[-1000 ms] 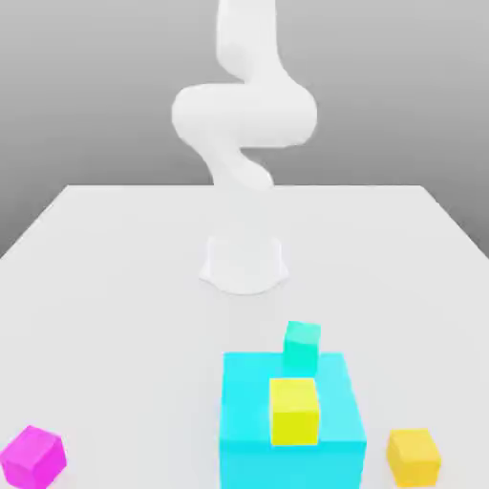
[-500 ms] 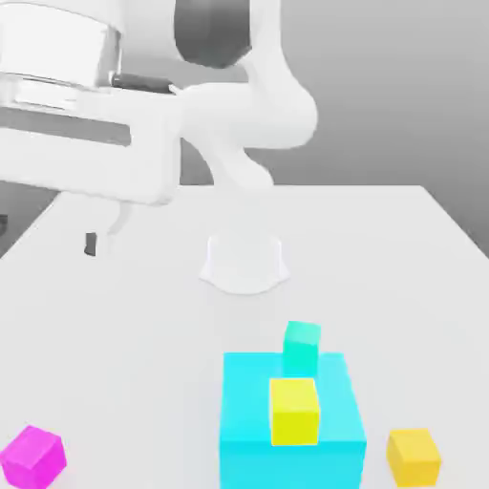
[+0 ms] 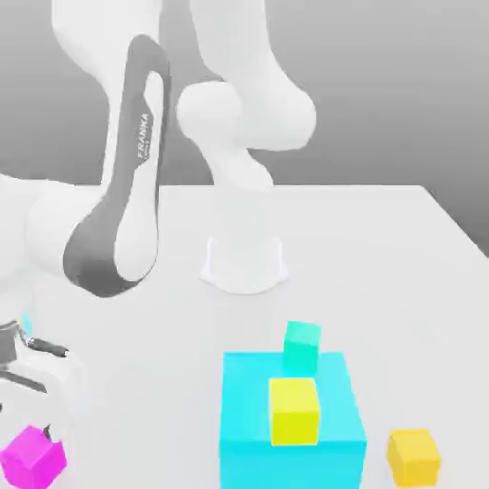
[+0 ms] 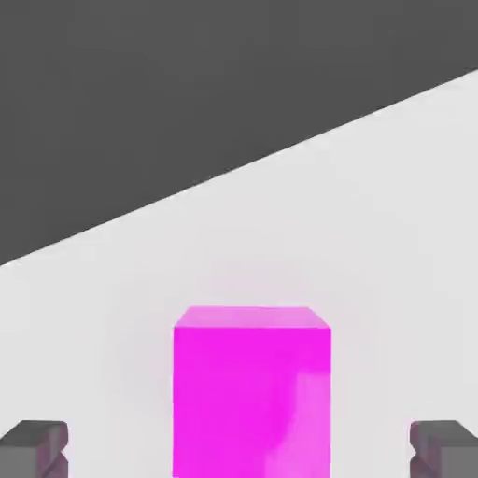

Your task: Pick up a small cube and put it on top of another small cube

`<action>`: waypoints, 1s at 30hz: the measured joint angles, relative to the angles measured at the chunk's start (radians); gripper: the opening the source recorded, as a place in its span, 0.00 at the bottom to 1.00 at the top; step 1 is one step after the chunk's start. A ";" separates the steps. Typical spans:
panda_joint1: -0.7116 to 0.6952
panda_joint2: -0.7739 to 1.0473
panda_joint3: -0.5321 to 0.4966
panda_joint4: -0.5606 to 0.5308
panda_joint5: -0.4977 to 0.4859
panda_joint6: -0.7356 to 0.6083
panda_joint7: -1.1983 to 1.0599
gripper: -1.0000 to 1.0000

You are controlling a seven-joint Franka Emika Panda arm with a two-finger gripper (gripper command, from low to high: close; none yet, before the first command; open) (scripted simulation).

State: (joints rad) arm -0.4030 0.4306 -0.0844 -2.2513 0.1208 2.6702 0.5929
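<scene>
magenta small cube [image 4: 252, 392] sits between the released hand [image 4: 239, 448] fingertips; an off-centre closure could nudge it across the surface [image 3: 143, 315].

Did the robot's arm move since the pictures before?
Yes. The arm has swung down toward the exterior view's left, and its open gripper now hangs over the pink cube. The big cyan block has stayed put.

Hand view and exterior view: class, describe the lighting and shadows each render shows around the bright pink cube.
Hand view: the bright pink cube is evenly lit, with only a faint soft shadow on the white table. Exterior view: flat, diffuse light, no glare, cubes cast almost no shadow.
</scene>
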 joint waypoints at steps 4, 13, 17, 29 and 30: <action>-0.009 0.069 0.010 0.014 0.012 0.054 -0.009 0.50; -0.001 0.111 0.000 0.022 0.001 0.097 -0.001 0.00; -0.010 0.069 0.012 0.014 0.012 0.053 -0.009 0.00; 0.129 -0.228 0.013 -0.123 -0.089 -0.094 0.174 0.00; 0.148 -0.263 0.025 -0.146 -0.097 -0.107 0.205 0.00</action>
State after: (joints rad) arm -0.2548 0.1673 -0.0595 -2.3978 0.0235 2.5636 0.7976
